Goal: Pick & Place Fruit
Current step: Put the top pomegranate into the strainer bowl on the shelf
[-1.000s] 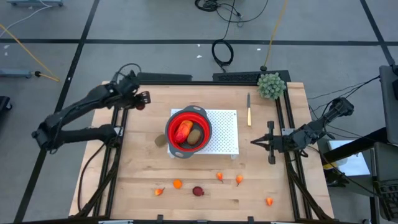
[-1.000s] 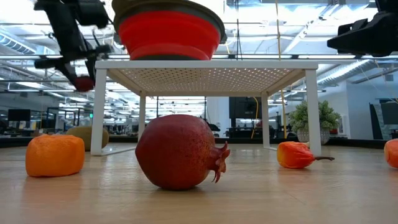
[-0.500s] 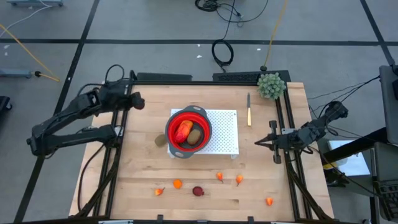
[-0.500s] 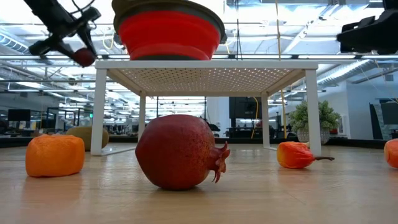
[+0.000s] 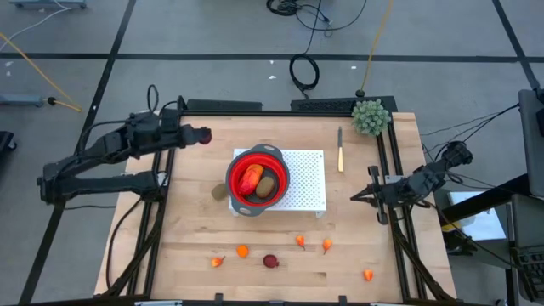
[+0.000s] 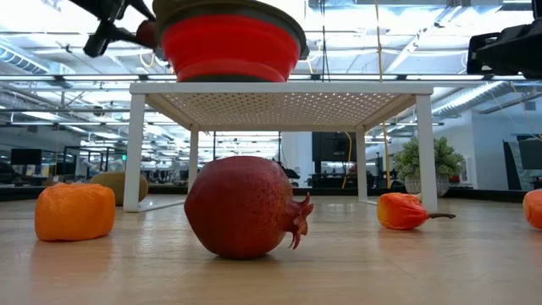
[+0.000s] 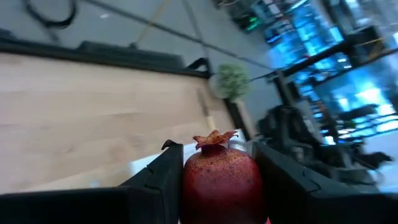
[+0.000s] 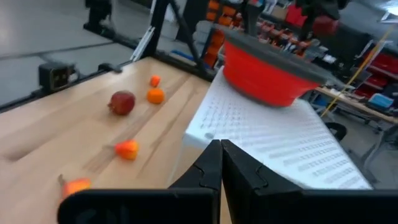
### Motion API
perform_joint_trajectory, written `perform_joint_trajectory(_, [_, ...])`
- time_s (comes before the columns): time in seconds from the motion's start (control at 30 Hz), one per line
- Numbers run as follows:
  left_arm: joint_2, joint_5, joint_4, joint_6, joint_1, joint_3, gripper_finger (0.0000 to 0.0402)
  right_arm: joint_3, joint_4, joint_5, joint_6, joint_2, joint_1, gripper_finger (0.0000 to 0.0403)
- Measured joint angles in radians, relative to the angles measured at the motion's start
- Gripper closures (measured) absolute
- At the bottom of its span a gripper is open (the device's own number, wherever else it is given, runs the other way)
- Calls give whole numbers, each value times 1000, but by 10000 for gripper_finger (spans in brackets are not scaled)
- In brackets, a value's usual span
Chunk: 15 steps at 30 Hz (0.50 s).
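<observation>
I'm looking down on a pale wooden surface [image 5: 187,246] framed by dark rails. Near its middle stands a white perforated rack [image 5: 308,180], and a brown kiwi-like oval [image 5: 220,192] lies just beside the rack's left edge. At the far right corner sits a green bushy ball [image 5: 371,116], with a slim wooden-handled knife [image 5: 340,151] near it. Along the near side I see a dark red pomegranate [image 5: 270,261] among small orange pieces [image 5: 243,251], another orange bit [image 5: 368,274] lying well apart to the right.

We note a green bushy ball [image 5: 371,116] at the counter's [image 5: 195,246] far right corner; a wooden-handled knife [image 5: 340,150] just beside the white perforated stand [image 5: 308,183], which carries a red bowl [image 5: 257,161].
</observation>
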Motion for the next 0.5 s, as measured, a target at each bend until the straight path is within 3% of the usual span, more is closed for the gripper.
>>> perform_joint_trajectory(0.1, [0,-2,75,28,-31,0,236,0,59,-13,-22,0,-29,403])
perform_joint_trajectory(0.23, [0,0,173,64,-74,0,236,0,127,-110,-84,0,-78,403])
perform_joint_trajectory(0.5, [9,-1,242,89,-171,0,236,0,120,-165,-81,1,-201,403])
